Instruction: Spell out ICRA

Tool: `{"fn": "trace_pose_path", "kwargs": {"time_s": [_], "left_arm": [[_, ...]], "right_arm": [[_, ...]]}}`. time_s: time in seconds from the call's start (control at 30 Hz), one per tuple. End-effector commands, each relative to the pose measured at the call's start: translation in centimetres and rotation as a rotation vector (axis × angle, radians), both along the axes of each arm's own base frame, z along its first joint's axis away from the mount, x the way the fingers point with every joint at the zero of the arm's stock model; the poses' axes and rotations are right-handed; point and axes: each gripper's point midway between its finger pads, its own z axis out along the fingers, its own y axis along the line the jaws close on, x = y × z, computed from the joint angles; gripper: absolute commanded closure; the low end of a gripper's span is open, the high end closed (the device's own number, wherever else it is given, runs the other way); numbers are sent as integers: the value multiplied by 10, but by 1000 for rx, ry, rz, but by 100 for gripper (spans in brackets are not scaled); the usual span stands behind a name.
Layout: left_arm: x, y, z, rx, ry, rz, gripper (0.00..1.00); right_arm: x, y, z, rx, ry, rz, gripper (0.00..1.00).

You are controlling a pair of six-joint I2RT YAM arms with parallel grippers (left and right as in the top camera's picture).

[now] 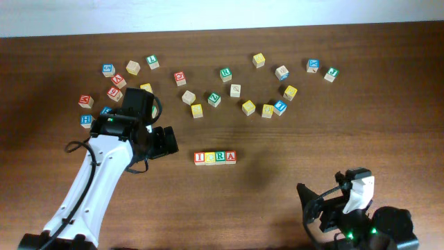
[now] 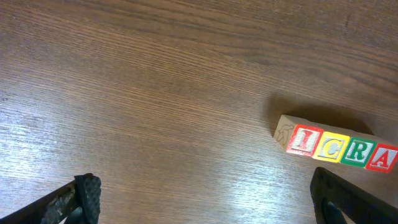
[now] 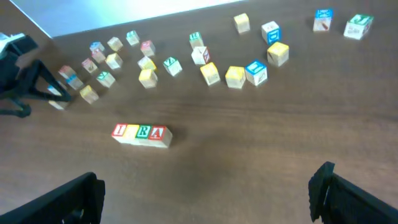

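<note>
ICRA [image 1: 215, 157] is spelled in one straight row of four small wooden cubes on the brown surface [image 1: 291, 139]. Their sides touch and the letters face up: a red I [image 1: 200, 158], a yellow C [image 1: 210, 158], a green R [image 1: 220, 157] and a red A [image 1: 231, 157]. From my left wrist camera, the plain wooden end of the I cube shows a faint drawing.

My left claw [image 1: 170, 142] is spread wide. Its two dark fingers [image 2: 87, 196] sit at opposite lower corners of the wrist view, with only bare wood grain between them. It holds nothing and touches no cube.

My right claw [image 1: 306, 208] is also wide apart and empty.

The row lies just off my left claw, near it but apart, with the I end closest. In the left wrist view the row sits just beyond one finger rather than between the two.

My right claw is well apart from the row, off the A end and on the side nearer my base.

The loose cubes [image 1: 236, 90] are scattered on the far side of the row, none touching it
</note>
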Motion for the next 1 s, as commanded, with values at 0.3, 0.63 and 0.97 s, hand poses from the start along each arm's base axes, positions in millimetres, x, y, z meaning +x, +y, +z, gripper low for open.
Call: {"fn": "trace_pose_path", "kwargs": {"time_s": [0.3,0.63,0.97], "left_arm": [[4,-1,8,-12,-27,2,1],[4,-1,8,-12,-27,2,1],[4,-1,8,-12,-27,2,1]], "right_arm": [[32,8,-11,29,-244,20,2],[55,11,-8,5,-417,27,2],[66,2,7,-79,-595,-23,2]]}}
